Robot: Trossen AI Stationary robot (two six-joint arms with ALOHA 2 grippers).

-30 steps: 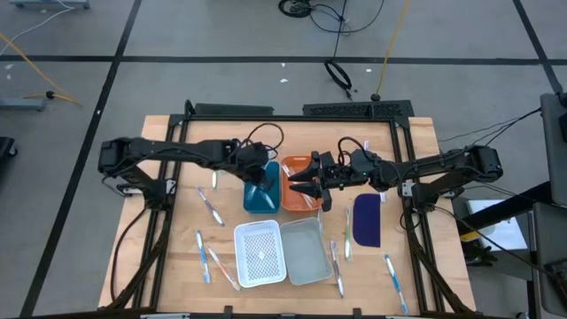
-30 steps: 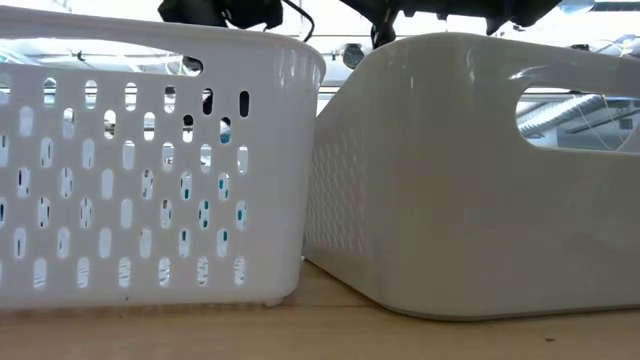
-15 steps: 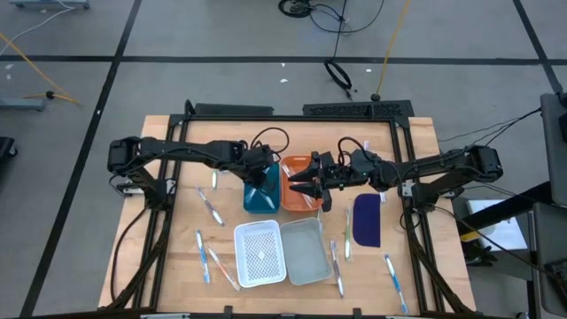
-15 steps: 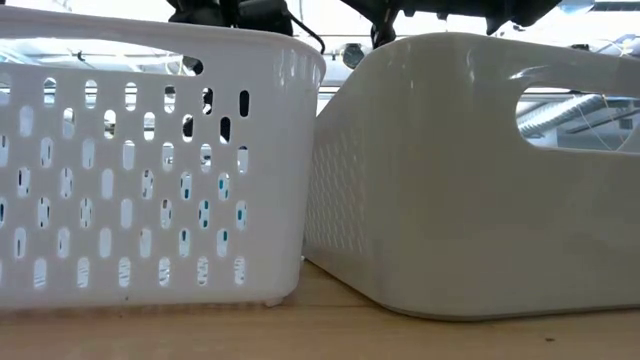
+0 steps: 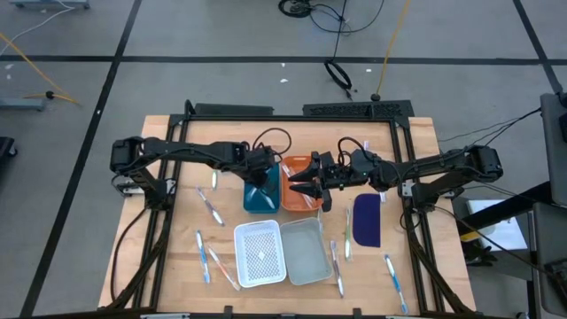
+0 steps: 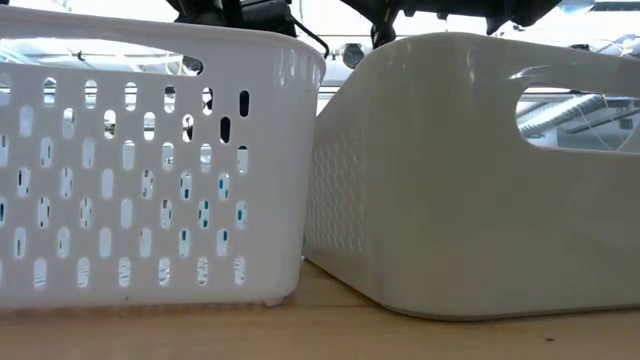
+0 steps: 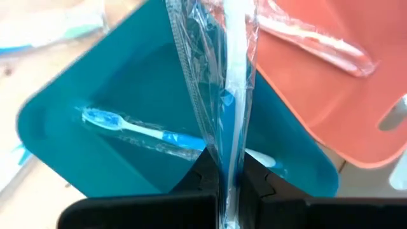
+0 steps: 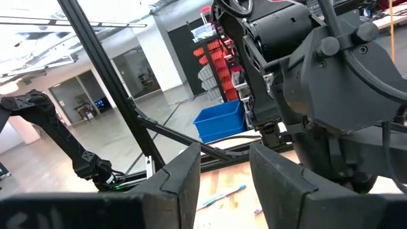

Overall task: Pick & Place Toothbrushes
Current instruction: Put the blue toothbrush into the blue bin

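Nearest you, loose toothbrushes (image 5: pixel 203 254) lay along the worktop's (image 5: pixel 168 275) front edge beside two white baskets (image 5: pixel 260 253). Mid-worktop, your left gripper (image 7: pixel 224 170) had its jaws clenched on a wrapped toothbrush (image 7: pixel 234 83) over the teal tray (image 7: pixel 95 152); your right gripper (image 5: pixel 299 188), jaws parted and empty, hung above the orange tray (image 5: pixel 293 173).

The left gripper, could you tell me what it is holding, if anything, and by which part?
The left gripper pinches a wrapped toothbrush by one end of its handle, over the teal tray. The right gripper holds nothing.
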